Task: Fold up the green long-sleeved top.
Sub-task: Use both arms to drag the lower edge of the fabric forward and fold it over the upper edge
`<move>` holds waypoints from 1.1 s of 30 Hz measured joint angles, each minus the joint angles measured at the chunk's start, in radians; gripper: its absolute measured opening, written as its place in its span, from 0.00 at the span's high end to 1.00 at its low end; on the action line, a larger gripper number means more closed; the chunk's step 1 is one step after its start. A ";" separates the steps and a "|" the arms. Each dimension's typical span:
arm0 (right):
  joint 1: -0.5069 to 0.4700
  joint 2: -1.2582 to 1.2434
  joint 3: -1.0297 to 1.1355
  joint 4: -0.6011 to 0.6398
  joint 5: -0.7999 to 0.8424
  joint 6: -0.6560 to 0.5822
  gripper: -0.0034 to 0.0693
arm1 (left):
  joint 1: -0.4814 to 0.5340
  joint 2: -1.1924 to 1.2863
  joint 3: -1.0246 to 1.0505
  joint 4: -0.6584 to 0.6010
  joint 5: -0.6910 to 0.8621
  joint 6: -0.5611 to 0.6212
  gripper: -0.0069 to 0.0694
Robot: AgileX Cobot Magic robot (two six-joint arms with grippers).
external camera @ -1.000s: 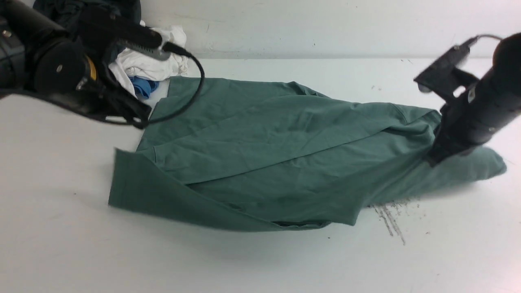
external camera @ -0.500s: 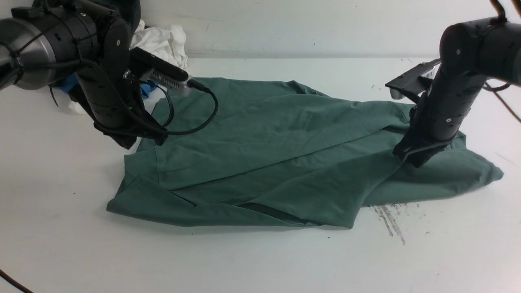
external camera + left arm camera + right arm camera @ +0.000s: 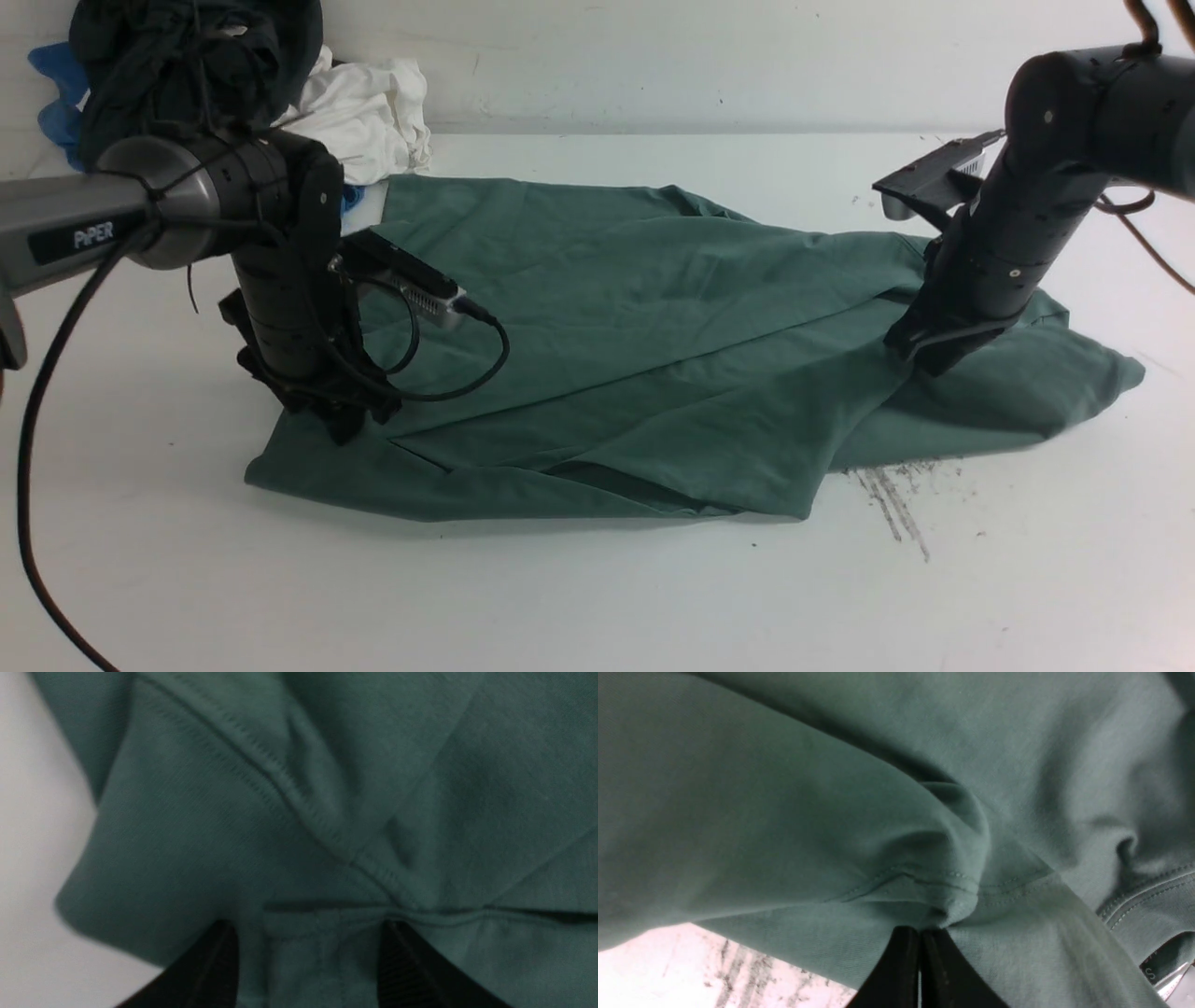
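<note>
Lowered since a moment ago, the left claw [image 3: 347, 422] stands on the near left corner of the top [image 3: 635, 317], fingers spread with a seam between them. The top lies rumpled, partly folded, across the middle of the desk [image 3: 597, 597]; at its right end the right claw [image 3: 924, 359], pressed together, pinches a fold. Far left sit a white garment [image 3: 364, 112] and a dark garment [image 3: 187, 56].

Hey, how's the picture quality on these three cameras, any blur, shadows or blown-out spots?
Front view: sharp, evenly lit, soft shadow beneath the green top. Left wrist view: cloth blurred, too close to focus. Right wrist view: dark shadow in the folds, table patch blown out.
</note>
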 joint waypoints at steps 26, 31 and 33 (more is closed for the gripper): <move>-0.020 -0.097 0.145 -0.004 0.074 0.008 0.97 | -0.001 -0.341 0.050 -0.162 0.226 -0.007 0.88; -0.056 -0.246 0.304 -0.021 0.066 0.014 0.97 | -0.001 -0.503 0.143 -0.162 0.177 -0.011 0.88; -0.066 -0.312 0.330 -0.036 0.056 0.015 0.97 | -0.001 -0.555 0.163 -0.162 0.146 -0.029 0.88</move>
